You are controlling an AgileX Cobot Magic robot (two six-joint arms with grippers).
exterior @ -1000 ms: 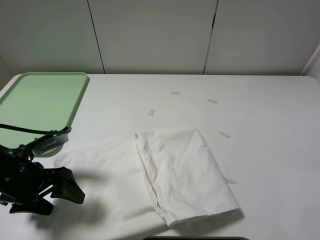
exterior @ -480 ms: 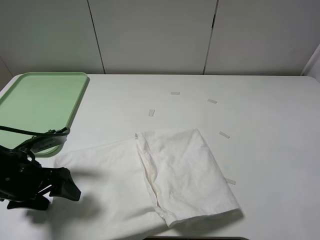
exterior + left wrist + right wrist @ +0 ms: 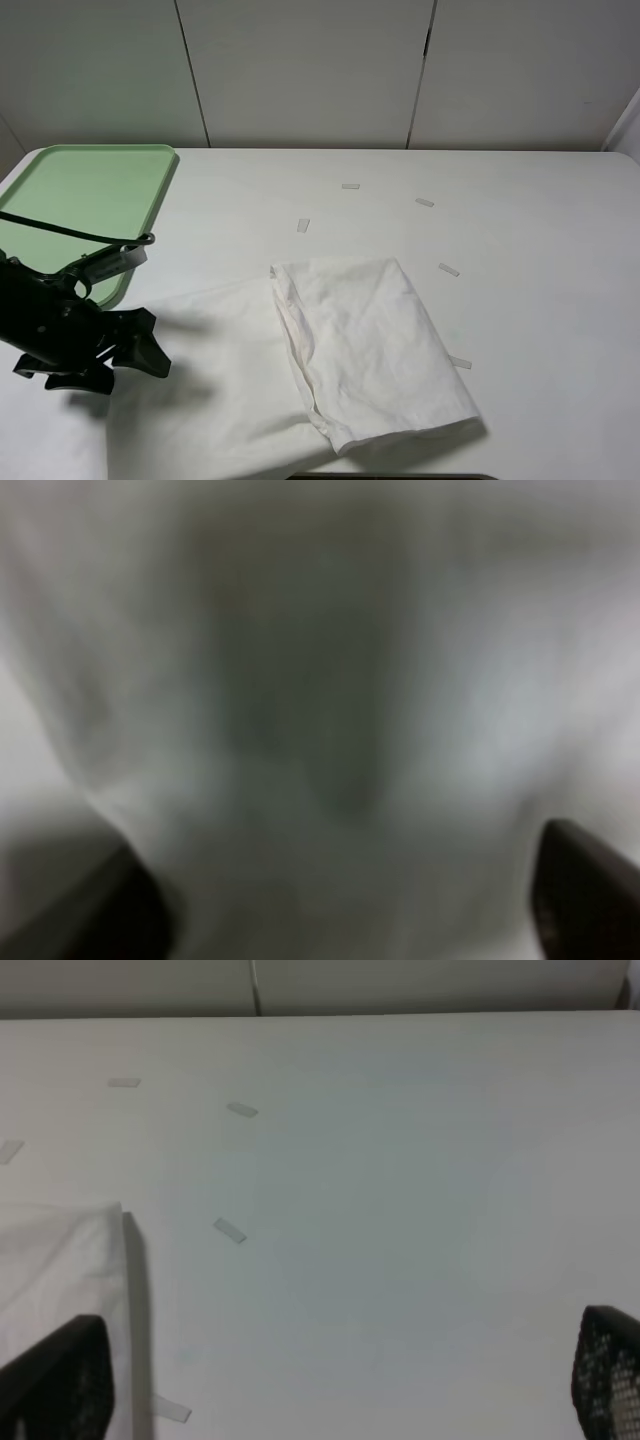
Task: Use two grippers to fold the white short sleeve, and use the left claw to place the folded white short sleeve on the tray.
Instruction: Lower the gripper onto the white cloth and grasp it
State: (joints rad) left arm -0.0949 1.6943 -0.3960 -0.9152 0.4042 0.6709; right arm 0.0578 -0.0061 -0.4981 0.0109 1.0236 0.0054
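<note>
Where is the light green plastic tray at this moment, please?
In the high exterior view, the flat light green plastic tray lies at the far left rear of the scene, just beyond the black left pincer.

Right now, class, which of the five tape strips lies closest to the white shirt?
The tape strip at the white short sleeve's right edge, nearest the camera; the other four lie apart from it on the table.
</note>
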